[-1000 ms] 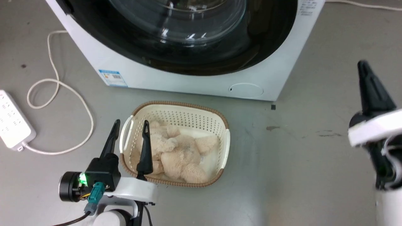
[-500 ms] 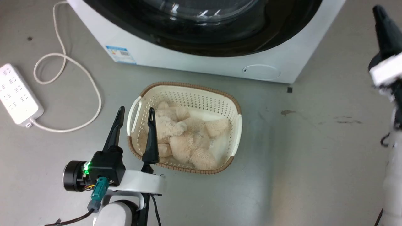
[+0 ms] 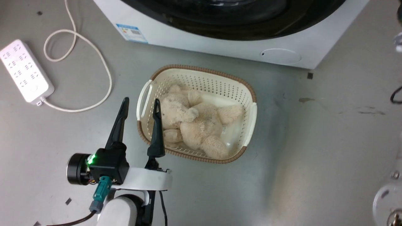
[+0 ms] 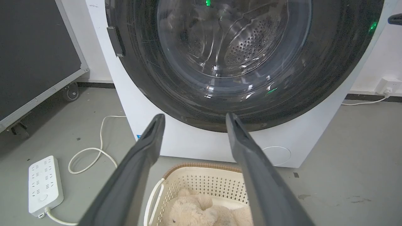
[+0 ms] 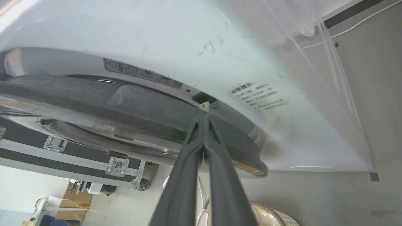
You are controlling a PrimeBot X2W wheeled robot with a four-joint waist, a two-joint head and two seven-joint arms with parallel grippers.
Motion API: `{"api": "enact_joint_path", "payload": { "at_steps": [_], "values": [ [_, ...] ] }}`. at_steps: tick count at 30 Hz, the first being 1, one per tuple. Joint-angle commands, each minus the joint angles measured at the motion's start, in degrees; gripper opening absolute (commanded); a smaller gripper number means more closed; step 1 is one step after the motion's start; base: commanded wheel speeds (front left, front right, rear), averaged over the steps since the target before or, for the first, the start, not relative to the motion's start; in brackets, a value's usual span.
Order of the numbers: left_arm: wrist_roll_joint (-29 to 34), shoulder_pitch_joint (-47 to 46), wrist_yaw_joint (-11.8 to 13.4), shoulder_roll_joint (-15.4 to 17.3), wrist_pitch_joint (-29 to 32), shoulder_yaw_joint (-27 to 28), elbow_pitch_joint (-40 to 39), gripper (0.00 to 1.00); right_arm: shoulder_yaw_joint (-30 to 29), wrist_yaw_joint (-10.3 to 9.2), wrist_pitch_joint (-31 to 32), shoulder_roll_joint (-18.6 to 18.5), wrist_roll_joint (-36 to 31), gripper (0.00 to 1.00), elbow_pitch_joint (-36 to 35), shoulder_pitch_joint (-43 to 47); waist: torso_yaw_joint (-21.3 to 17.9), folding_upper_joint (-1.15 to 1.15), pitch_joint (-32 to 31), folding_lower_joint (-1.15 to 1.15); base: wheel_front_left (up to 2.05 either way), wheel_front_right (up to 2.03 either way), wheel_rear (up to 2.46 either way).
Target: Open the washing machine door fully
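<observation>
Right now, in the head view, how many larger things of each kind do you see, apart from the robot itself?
Washing machine: 1
Basket: 1
Plush toy: 1
Power strip: 1
Total: 4

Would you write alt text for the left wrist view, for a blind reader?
The black washing machine door with its glass window stands ahead of the left gripper, jaws open; below, a basket holds a plush toy.
</observation>
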Motion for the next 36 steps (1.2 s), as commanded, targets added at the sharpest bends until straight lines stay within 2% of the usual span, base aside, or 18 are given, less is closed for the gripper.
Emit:
{"api": "enact_joint_path", "payload": {
  "at_steps": [1,2,11,21,26,27,36],
  "values": [
    [-0.04,-1.1,0.53,0.05,-0.53,-0.38,-0.46,1.0,-0.8,0.04,0.81,0.31,1.01,0.0,0.81,-2.59,0.52,0.0,0.66,0.0,0.0,0.0,0.0],
    [-0.23,-2.31,1.5,0.05,-1.24,-1.83,-0.97,1.0,-4.45,0.05,5.34,0.79,0.3,0.0,4.44,-8.88,1.76,0.0,2.82,0.0,0.0,0.0,0.0],
    [-0.96,-3.9,3.12,0.05,-2.32,-3.98,-1.56,1.0,-10.09,0.05,12.31,1.23,-0.71,0.0,7.96,-16.39,3.31,0.0,5.5,0.0,0.0,0.0,0.0],
    [-1.11,-4.5,3.82,0.06,-3.52,-4.82,-1.26,1.0,-13.2,0.05,22.17,1.56,1.67,0.0,8.19,-14.57,2.87,0.0,4.21,0.0,0.0,0.0,0.0],
    [-0.63,-4.08,3.5,0.06,-4.12,-4.72,-0.61,1.0,-12.35,0.05,25.7,1.58,6.43,0.0,8.42,-10.73,2.06,0.0,1.46,0.0,0.0,0.0,0.0],
    [-0.55,-3.47,3.32,0.06,-4.48,-4.77,-0.21,1.0,-11.13,0.06,27.86,1.59,10.26,0.0,9.02,-8.43,1.61,0.0,-0.52,0.0,0.0,0.0,0.0],
    [0.97,1.01,1.4,0.06,-4.56,-3.56,1.55,1.0,0.99,0.06,28.88,1.59,19.28,0.0,7.5,5.58,0.15,0.0,-7.92,0.0,0.0,0.0,0.0]
  ]
}}
